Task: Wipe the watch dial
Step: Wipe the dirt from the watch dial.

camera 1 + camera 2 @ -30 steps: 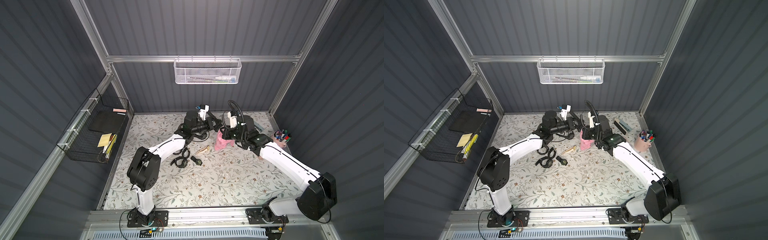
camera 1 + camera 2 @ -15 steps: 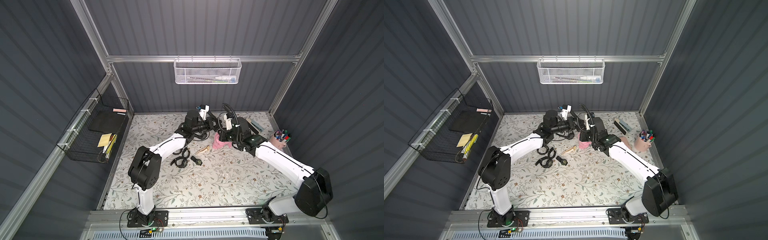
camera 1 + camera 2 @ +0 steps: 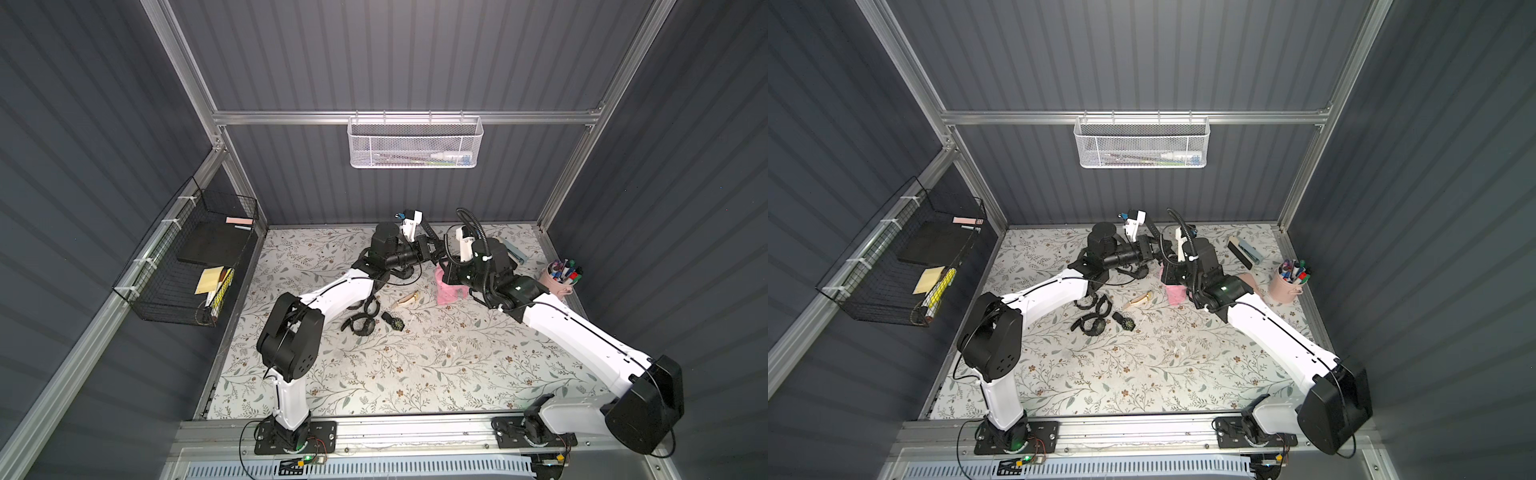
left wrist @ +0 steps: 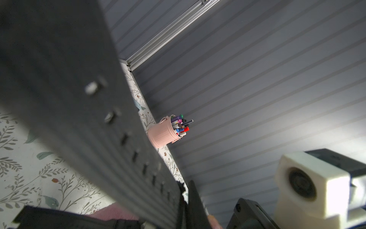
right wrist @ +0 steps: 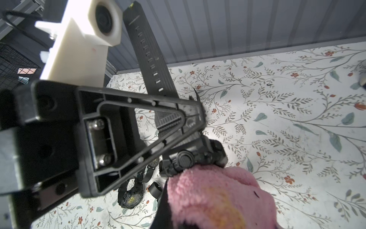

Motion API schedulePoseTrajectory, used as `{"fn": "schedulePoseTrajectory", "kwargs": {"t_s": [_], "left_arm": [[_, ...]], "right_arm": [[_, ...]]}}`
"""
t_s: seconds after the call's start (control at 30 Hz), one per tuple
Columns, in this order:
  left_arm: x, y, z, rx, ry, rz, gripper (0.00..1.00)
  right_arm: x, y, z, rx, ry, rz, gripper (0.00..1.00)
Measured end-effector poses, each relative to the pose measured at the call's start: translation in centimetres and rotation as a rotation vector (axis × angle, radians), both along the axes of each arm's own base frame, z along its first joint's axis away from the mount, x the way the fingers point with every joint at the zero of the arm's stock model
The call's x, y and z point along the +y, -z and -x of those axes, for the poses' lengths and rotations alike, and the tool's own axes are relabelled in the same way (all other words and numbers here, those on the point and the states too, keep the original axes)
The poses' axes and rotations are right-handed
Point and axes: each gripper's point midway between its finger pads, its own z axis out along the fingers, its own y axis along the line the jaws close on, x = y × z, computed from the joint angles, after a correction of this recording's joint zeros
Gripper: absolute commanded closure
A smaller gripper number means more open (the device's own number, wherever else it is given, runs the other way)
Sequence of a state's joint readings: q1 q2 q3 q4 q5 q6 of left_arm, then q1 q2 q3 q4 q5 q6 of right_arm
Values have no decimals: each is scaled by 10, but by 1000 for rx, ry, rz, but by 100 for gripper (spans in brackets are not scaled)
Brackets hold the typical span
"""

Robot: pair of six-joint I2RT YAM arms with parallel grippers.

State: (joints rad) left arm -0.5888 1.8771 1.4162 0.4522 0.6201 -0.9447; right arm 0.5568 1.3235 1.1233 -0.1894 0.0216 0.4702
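Toward the floral bench's (image 3: pixel 415 374) 12 o'clock, the left claw (image 3: pixel 433 249) is clamping the black rubber wristwatch (image 5: pixel 193 156) by its strap. The right claw (image 3: pixel 445 271), closed on a fluffy pink cloth (image 5: pixel 213 190), is touching the watch case.

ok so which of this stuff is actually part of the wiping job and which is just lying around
In the job: black watch in the left gripper, pink cloth in the right gripper.
Lying about: spare black watches, beige strap, pen cup, mesh basket, wire basket.
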Motion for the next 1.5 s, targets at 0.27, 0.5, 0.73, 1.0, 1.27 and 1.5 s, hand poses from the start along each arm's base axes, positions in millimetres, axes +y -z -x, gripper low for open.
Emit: {"fn": "schedulePoseTrajectory", "kwargs": {"t_s": [0.27, 0.5, 0.73, 1.0, 1.27, 1.5], "left_arm": [[0, 8, 0, 21, -8, -23, 100], [-1, 27, -6, 78, -17, -61, 100], [-7, 25, -5, 96, 23, -70, 100], [-7, 28, -6, 100, 32, -69, 100], [-6, 24, -8, 60, 35, -66, 100], [-7, 16, -9, 20, 36, -45, 100]], "right_arm": [[-17, 5, -12, -16, 71, 42, 100], [-12, 32, -17, 49, 60, 90, 100], [-6, 58, -19, 110, 53, 103, 100], [4, 60, -16, 141, 27, 62, 100], [11, 43, -11, 140, 8, -8, 100], [4, 17, -8, 82, 19, -41, 100]]}}
